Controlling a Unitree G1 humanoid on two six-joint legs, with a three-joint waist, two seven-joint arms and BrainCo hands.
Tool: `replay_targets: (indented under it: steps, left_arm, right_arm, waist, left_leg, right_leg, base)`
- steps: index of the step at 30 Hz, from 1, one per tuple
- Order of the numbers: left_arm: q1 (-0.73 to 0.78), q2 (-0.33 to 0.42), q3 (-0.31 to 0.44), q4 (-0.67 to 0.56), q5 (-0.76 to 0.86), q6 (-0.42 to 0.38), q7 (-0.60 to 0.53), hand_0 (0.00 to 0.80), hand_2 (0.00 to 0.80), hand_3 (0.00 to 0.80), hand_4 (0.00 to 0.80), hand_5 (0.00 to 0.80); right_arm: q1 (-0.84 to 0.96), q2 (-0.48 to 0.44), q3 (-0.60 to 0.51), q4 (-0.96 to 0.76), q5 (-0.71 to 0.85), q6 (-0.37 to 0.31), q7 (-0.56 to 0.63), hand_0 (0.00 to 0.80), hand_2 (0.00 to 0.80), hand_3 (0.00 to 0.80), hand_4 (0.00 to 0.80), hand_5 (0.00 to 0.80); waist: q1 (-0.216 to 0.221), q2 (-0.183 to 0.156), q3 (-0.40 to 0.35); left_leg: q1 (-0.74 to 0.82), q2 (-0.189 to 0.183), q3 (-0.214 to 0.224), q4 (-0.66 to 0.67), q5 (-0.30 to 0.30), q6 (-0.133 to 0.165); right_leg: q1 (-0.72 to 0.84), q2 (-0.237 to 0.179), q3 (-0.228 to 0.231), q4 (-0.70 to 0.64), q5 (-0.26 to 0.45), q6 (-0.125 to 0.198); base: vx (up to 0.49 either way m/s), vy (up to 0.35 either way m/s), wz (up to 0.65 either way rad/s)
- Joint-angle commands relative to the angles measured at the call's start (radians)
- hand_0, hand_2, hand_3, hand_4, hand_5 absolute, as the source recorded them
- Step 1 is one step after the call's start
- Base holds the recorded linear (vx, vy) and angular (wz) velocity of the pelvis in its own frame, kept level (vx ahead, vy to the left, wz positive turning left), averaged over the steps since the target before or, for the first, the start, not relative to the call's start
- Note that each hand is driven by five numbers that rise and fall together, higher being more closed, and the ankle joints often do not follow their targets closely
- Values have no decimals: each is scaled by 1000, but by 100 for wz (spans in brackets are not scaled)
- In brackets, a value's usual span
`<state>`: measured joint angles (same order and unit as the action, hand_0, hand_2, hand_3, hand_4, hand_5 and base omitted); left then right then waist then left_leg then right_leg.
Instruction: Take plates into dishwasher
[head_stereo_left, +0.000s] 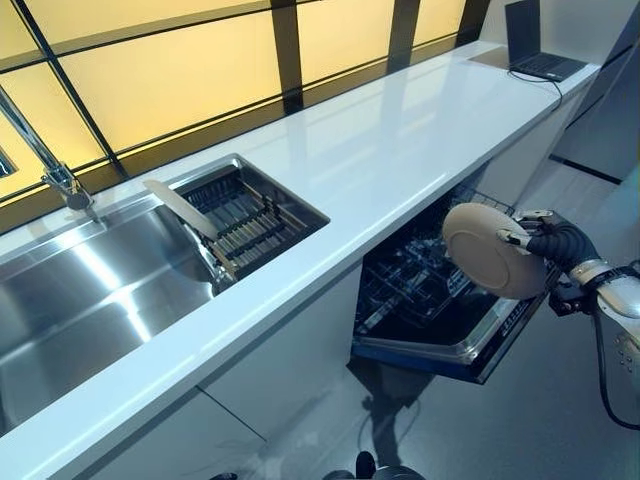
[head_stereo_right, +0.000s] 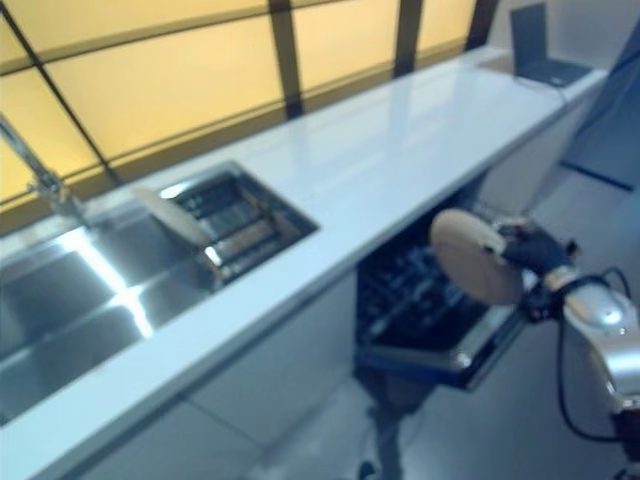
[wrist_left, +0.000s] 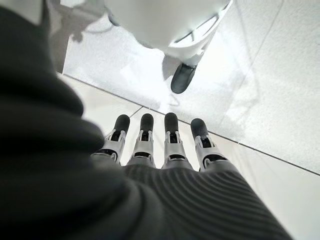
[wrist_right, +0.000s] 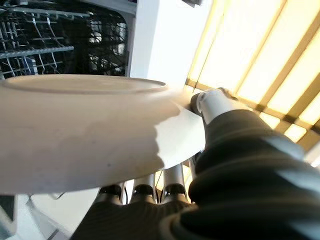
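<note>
Gripping the beige plate (head_stereo_left: 493, 250) by its edge, our right hand (head_stereo_left: 552, 240) is pinching it: in the right wrist view the thumb (wrist_right: 212, 103) is pressing on one face of the plate (wrist_right: 85, 130) near the rim, while the fingers (wrist_right: 174, 177) are lying curled behind the other face. We are holding the plate tilted up on edge, in the air, with its underside and foot ring turned toward the counter and the hand sitting on the side away from the counter.

We are taking the open dishwasher (head_stereo_left: 440, 300) as our landmark. The plate is hanging just above the dishwasher's pulled-out wire rack (head_stereo_left: 410, 285), over its outer part, and is not touching the rack as far as we can tell. Above the dishwasher the white countertop (head_stereo_left: 400, 150) is running along the window. Well to the left of the dishwasher, a dish rack (head_stereo_left: 245, 215) is sitting sunk in the counter, with the steel sink (head_stereo_left: 90, 290) and the faucet (head_stereo_left: 50, 165) beyond it. Far behind the dishwasher, at the counter's end, a laptop (head_stereo_left: 535, 45) is standing open.

Our left hand (wrist_left: 155, 145) is showing only in its own wrist view, fingers straight and pointing down at the pale floor (wrist_left: 270, 75), holding nothing.
</note>
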<state>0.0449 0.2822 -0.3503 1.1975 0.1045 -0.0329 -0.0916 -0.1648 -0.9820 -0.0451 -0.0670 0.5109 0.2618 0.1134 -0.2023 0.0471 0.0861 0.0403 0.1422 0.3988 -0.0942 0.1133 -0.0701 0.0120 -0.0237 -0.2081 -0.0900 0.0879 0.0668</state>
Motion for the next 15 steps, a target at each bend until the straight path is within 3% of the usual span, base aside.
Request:
replay_targets:
  steps: [1, 15]
  left_arm:
    - [-52, 88, -3, -38, 32, -9, -7, 0, 0, 0, 0, 0]
    - [-101, 88, -35, -93, 17, 17, -11, 0, 0, 0, 0, 0]
  right_arm:
    - [-183, 47, -9, 42, -28, -36, -22, 800, 800, 800, 800, 800]
    - [-295, 117, 89, 141, -87, -5, -47, 800, 800, 800, 800, 800]
  waist:
    - [41, -87, 78]
    - [64, -71, 150]
  left_leg:
    - [55, -94, 34, 7, -211, 75]
    - [8, -87, 2, 7, -182, 61]
  right_leg:
    - [8, 11, 19, 3, -108, 6]
    - [-24, 5, -15, 18, -117, -11]
  base:
    - [31, -19, 5]
    - [8, -21, 7]
